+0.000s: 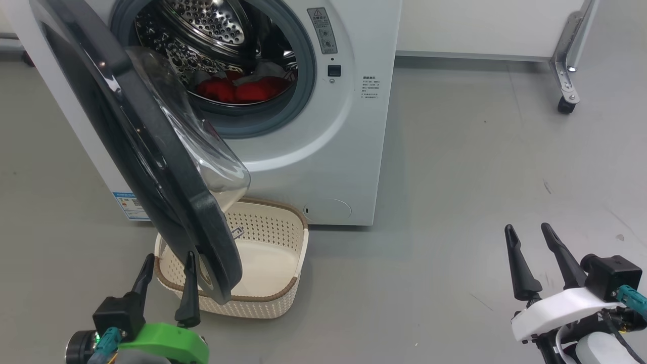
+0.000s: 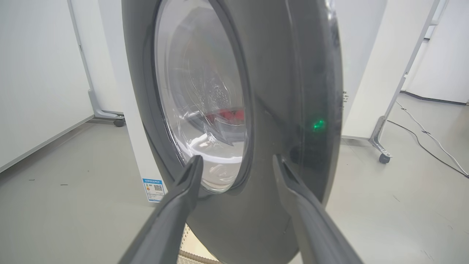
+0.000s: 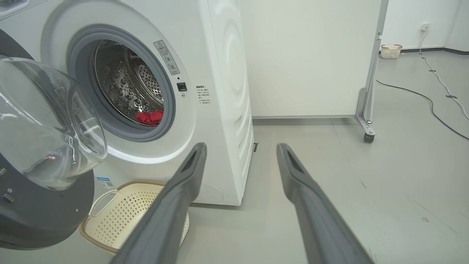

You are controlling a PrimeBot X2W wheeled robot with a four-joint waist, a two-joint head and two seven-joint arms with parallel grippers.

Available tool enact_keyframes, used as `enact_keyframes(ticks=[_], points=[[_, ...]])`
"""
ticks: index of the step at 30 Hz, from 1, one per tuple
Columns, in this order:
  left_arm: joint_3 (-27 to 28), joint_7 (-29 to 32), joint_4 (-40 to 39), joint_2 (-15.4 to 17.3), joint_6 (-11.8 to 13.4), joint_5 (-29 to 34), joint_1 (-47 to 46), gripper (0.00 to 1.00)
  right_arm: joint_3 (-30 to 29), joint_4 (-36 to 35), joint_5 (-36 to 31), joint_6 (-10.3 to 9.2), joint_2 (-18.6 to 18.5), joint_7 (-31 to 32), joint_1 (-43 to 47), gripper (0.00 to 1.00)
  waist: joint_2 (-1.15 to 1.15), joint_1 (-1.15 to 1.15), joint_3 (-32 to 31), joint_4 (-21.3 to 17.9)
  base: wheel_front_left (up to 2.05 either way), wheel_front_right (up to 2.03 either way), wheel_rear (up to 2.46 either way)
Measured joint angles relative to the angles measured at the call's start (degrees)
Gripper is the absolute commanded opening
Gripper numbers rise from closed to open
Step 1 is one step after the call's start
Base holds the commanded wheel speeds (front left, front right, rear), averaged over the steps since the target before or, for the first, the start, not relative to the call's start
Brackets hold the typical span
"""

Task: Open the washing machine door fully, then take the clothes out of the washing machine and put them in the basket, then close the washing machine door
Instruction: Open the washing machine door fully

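Directly ahead of the left pincer (image 1: pixel 170 258) stands the washing machine door (image 1: pixel 151 151), swung partly open with its glossy outer ring and clear glass bowl facing the fingers. That pincer is spread and pinches nothing. Its tips are close to the door's lower edge, but I cannot tell whether they touch it. Just beyond and to the right of it, the basket (image 1: pixel 263 222) sits on the floor (image 1: pixel 455 177), partly under the door. Further ahead and higher, the red clothes (image 1: pixel 237 91) lie at the bottom of the drum (image 1: pixel 212 25) of the washing machine (image 1: pixel 328 151). The right pincer (image 1: pixel 527 230) is also spread and empty, over bare floor, with the machine well apart to its left.
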Motion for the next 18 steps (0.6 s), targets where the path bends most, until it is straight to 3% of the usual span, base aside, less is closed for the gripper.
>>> enact_keyframes(ticks=[18], points=[[0.1,0.0,0.0,-0.2,-0.5,0.6,0.2,1.0,-3.8,-2.8,-4.4,-0.41,2.6,0.0,4.4,1.0,0.0,0.0,-0.2,0.3,0.0,0.0,0.0]])
